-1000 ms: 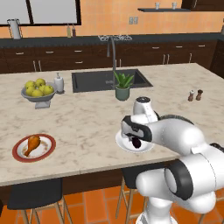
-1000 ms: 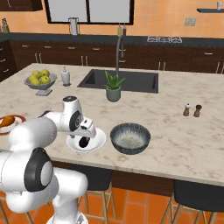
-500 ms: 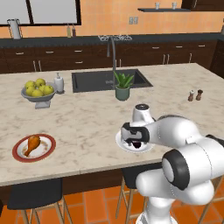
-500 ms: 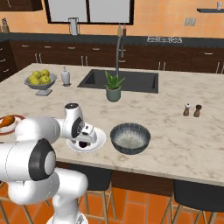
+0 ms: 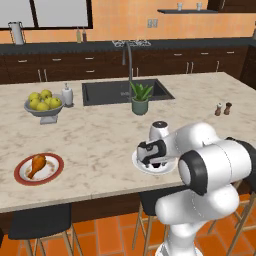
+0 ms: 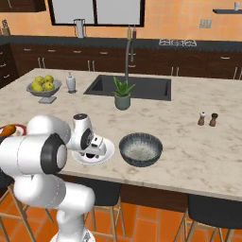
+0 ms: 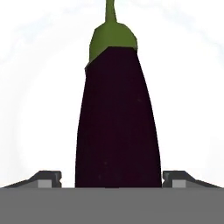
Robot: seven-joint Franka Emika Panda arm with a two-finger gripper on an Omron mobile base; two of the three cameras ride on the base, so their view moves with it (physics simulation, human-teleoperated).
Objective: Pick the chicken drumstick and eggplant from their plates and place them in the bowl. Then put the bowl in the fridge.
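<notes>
The dark purple eggplant [image 7: 117, 122] lies on the white plate [image 5: 142, 167] [image 6: 107, 153], green stem pointing away from the hand. My gripper [image 7: 112, 177] [image 5: 150, 156] [image 6: 92, 149] is down on that plate, open, with one fingertip on each side of the eggplant's thick end. A thin gap shows on the left side and almost none on the right. The chicken drumstick [image 5: 37, 165] rests on the red-rimmed plate [image 5: 54, 172] at the counter's near left. The dark mottled bowl [image 6: 140, 149] stands empty just right of the white plate. The fridge is out of view.
A pedestal bowl of fruit [image 5: 43, 102] [image 6: 43, 86] and a soap bottle [image 5: 67, 94] stand at the far left. The sink [image 5: 125, 91] and a potted plant [image 5: 140, 97] [image 6: 122, 94] are behind the plates. Salt and pepper shakers [image 6: 208, 118] stand right.
The hand has dropped onto the white plate, over the eggplant. Its fingers have begun to draw in toward the eggplant's sides.
</notes>
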